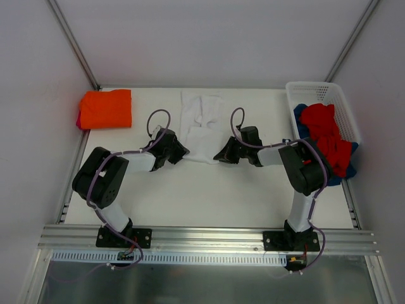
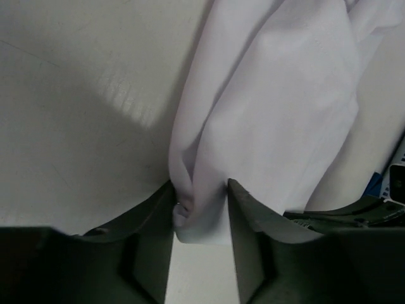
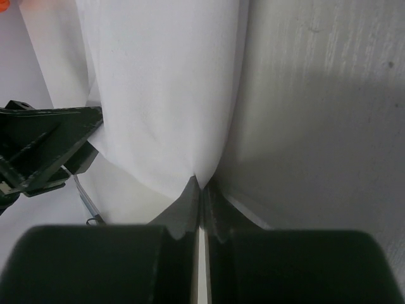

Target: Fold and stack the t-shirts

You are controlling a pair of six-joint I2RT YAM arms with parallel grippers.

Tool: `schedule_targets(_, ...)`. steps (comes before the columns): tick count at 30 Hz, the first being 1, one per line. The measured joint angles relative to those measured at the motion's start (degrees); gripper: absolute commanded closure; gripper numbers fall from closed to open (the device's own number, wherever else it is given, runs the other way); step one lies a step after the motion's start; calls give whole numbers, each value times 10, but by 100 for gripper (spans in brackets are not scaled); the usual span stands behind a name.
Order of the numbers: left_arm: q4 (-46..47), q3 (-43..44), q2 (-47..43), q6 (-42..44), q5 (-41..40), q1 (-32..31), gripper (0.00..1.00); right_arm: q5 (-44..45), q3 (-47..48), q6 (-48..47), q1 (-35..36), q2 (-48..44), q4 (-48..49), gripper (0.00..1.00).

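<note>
A white t-shirt (image 1: 201,126) lies partly folded at the middle back of the table. My left gripper (image 1: 183,151) is at its near left corner and my right gripper (image 1: 218,155) at its near right corner. In the left wrist view the left gripper (image 2: 200,187) is closing on a bunched fold of the white t-shirt (image 2: 278,95) between its fingers, which are still apart. The right gripper (image 3: 201,183) is shut tight, pinching the edge of the white t-shirt (image 3: 158,82) at its tips. An orange t-shirt (image 1: 105,109) lies folded at the back left.
A white perforated basket (image 1: 342,104) stands at the back right, holding a red t-shirt (image 1: 326,126) and a blue t-shirt (image 1: 302,120). Walls close in the table on three sides. A metal rail (image 1: 209,235) runs along the near edge.
</note>
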Motion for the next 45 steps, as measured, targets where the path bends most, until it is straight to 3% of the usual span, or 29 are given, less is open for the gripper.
schedule_targets(1,-5,3,5,0,0,0,74,0,0,0,0,0,0,99)
schedule_targets(2,-13,9,9,-1,0,0,88,0,0,0,0,0,0,99)
schedule_targets(5,-41,22,15,1,1,0,100,0,-1,0,0,0,0,99)
schedule_targets(11,-92,28,-2,8,1,-5,100,5,-35,2,3,-47,-21,100)
schedule_targets(20,-199,25,-173,15,3,-42,100,62,-24,-18,46,-262,-216,99)
schedule_targets(28,-248,36,-238,14,14,-46,95,106,44,-34,52,-299,-346,99)
schedule_targets(32,-272,91,-205,31,12,-45,95,124,98,-50,50,-265,-382,99)
schedule_targets(45,-280,411,98,117,48,12,96,126,314,-82,-23,-24,-423,99)
